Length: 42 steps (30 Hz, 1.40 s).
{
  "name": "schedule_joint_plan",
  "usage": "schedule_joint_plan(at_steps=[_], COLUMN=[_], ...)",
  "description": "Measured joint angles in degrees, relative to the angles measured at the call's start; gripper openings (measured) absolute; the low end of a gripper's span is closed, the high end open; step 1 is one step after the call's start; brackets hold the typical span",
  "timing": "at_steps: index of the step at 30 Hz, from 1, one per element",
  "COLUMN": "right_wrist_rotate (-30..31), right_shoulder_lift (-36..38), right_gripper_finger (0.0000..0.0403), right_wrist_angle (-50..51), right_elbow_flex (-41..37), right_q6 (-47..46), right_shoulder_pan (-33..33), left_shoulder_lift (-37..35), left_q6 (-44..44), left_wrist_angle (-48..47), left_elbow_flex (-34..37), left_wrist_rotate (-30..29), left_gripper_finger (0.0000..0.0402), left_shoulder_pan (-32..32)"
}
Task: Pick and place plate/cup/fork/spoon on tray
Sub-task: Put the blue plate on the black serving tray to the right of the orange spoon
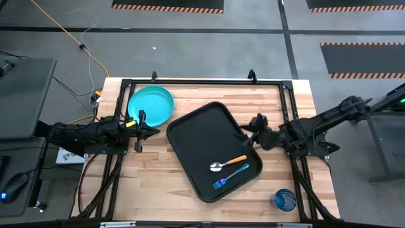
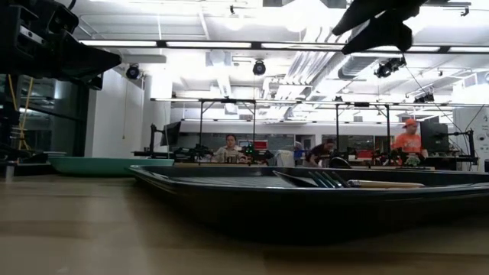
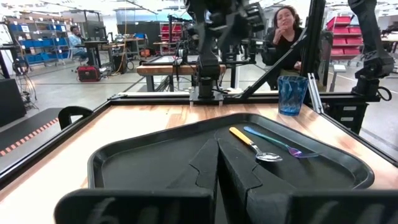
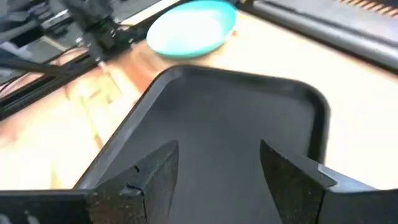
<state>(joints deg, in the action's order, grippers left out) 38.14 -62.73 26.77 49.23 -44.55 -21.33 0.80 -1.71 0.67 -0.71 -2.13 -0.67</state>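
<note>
- Black tray (image 1: 212,149) lying askew near the middle of the wooden desk (image 1: 158,177), one corner turned toward the plate, another toward the right arm.
- Spoon (image 1: 228,163) resting inside the tray near the right-hand front corner as seen from above: silver bowl toward the tray's middle, orange handle pointing at the rim.
- Fork (image 1: 230,177) also in the tray, just beside the spoon and roughly parallel to it, on the side nearer the tray's front edge; not touching as far as the high view shows.
- Turquoise plate (image 1: 150,106) flat on the desk at the rear left, outside the tray, close to the tray's nearest corner but apart from it.
- Blue cup (image 1: 283,200) upright on the desk at the front right corner, outside the tray and well apart from the plate.
- Left claw (image 1: 147,132) raised at the desk's left side, between the plate and the tray's left corner, fingers (image 3: 205,171) pressed together with nothing between them, pointing across the tray.
- Right claw (image 1: 251,128) raised over the tray's right rim, fingers (image 4: 152,171) about half open, gripping nothing; bare tray floor visible through the gap.
- People seated at benches in the room beyond the desk.
</note>
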Motion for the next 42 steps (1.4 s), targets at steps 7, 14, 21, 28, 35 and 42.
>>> schedule_joint_plan(at_steps=[7,14,21,28,35,42], right_wrist_rotate=[-6.1,-13.7,-20.9,-18.7,-17.0,-13.7], right_shoulder_lift=[1.4,1.4,1.4,1.4,1.4,1.3], right_gripper_finger=[0.0218,0.0218,0.0218,0.0218,0.0218,0.0218], right_wrist_angle=[-0.7,-1.3,-1.3,-1.6,-8.5,-17.2], right_elbow_flex=[0.0,0.0,0.0,0.0,0.0,0.0], right_q6=[7.4,13.5,15.6,10.3,4.2,4.0], right_shoulder_pan=[8.8,16.0,20.0,20.6,20.6,20.6], left_shoulder_lift=[0.0,0.0,0.0,0.0,0.0,3.2], left_q6=[0.0,-0.4,0.0,6.3,21.7,26.8], left_wrist_angle=[0.0,0.1,0.1,0.6,10.3,7.0], left_elbow_flex=[0.0,0.0,0.0,0.0,0.0,-6.3], left_wrist_rotate=[0.0,-1.1,-1.1,-0.8,-3.3,-7.6], left_gripper_finger=[0.0,0.0,0.0,0.0,0.0,0.0013], left_shoulder_pan=[0.0,0.0,0.0,-0.1,-0.1,-0.1])
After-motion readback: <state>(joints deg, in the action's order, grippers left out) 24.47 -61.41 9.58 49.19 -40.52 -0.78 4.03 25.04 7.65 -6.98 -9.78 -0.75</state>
